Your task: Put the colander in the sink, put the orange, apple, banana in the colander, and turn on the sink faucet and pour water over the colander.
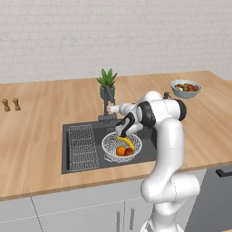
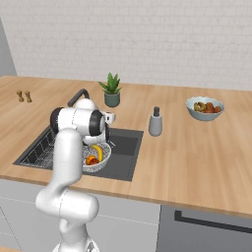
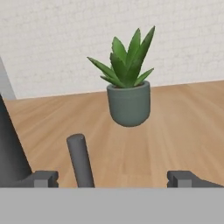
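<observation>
The colander sits in the dark grey sink. In it lie the banana, the orange and the apple. Behind the basin stands the sink faucet. My gripper is level with the faucet and open wide. In the hand view a dark grey rod of the faucet rises between the fingertips, nearer the left one and touching neither. Water is out of view.
A flat wire rack fills the sink's left half. A potted plant stands just behind the faucet. A soap dispenser is right of the sink, a blue bowl of fruit at the far right, two shakers at the far left.
</observation>
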### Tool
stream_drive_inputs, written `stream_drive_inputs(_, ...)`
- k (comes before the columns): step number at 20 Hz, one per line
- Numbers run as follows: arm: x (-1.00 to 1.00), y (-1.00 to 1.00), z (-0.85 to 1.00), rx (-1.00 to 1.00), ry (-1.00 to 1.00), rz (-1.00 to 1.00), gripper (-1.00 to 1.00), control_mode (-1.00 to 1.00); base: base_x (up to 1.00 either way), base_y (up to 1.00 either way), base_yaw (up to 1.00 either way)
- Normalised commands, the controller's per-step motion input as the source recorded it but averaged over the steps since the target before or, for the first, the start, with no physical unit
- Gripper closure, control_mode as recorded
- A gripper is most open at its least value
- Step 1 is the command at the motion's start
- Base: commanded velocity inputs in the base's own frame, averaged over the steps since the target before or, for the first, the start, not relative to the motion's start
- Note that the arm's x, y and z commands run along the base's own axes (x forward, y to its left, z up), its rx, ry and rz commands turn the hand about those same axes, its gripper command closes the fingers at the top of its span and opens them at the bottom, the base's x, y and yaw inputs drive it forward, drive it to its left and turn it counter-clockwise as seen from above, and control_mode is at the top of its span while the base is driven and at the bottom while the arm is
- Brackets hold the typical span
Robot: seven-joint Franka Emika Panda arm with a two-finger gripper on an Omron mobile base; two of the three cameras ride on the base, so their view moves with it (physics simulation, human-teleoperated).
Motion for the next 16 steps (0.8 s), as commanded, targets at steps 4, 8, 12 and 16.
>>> stream_drive_inputs(4,0.23,-0.08,0.00,0.02,0.00,0.00,-1.00,-1.00,0.00,0.00,0.00)
stream_drive_inputs(8,0.02,0.00,0.00,0.00,0.00,0.00,-1.00,-1.00,0.00,0.00,0.00)
stream_drive_inputs(12,0.00,-0.22,0.00,0.00,0.00,0.00,-1.00,-1.00,0.00,0.00,0.00)
stream_drive_inputs(16,0.00,-0.57,0.00,0.01,0.00,0.00,-1.00,-1.00,0.00,0.00,0.00)
